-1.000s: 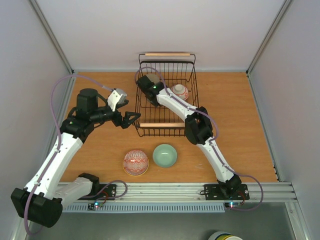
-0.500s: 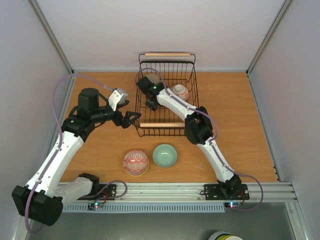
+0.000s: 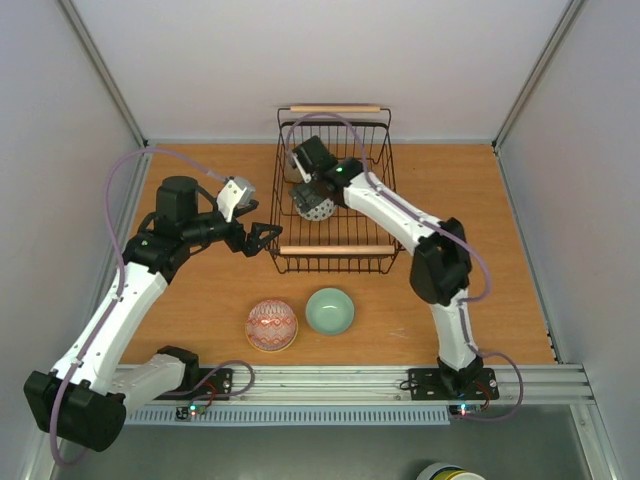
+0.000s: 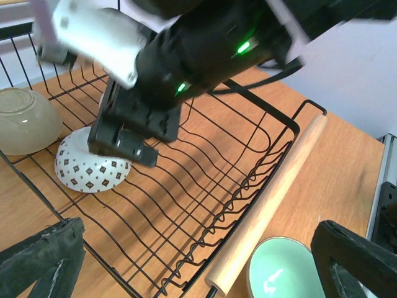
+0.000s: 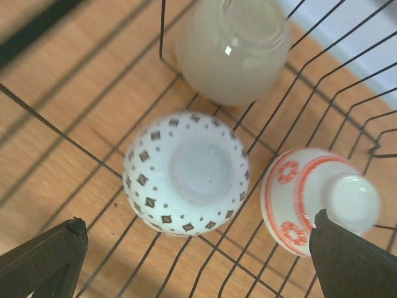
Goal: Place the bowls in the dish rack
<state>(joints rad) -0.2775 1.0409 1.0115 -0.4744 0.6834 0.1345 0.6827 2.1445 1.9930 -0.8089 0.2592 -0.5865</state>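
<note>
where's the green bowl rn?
Top view: the green bowl sits on the table, just in front of the dish rack, with the red patterned bowl on its left.

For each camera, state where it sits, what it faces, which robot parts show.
Top external: overhead behind the bases, facing down; left arm, right arm, dish rack.
Left wrist: beside the rack, facing into it; own fingers, right arm.
Right wrist: above the rack, facing down at three bowls; own fingers.
Shared: the diamond-patterned bowl.
</note>
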